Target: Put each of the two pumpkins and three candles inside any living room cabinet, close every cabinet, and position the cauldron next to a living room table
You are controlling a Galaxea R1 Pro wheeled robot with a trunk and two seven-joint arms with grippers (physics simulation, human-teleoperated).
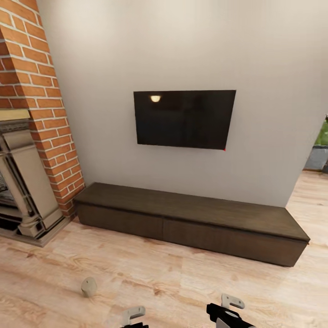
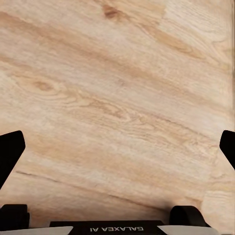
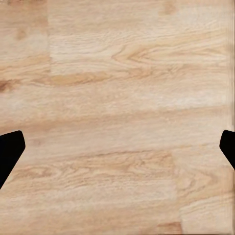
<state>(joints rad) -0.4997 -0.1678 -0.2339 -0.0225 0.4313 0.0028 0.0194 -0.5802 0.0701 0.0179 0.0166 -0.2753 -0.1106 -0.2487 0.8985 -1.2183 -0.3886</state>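
The long low dark-brown cabinet (image 1: 191, 218) stands against the white wall, all its drawer fronts flush and closed. One grey-beige candle (image 1: 89, 286) lies on the wooden floor in front of it, to the left of my arms. My left gripper (image 2: 117, 152) is open above bare floorboards, its dark fingertips (image 2: 11, 152) far apart with nothing between them. My right gripper (image 3: 117, 152) is open too, over bare floor. In the head view both wrists sit at the bottom edge, left (image 1: 133, 314) and right (image 1: 230, 307). The pumpkins, the cauldron and the table are out of view.
A black TV (image 1: 184, 118) hangs on the wall above the cabinet. An ornate beige fireplace (image 1: 23, 182) set in red brick (image 1: 43, 91) stands at the left. A doorway opens at the far right (image 1: 319, 155). Light wooden floor (image 1: 182, 278) lies between me and the cabinet.
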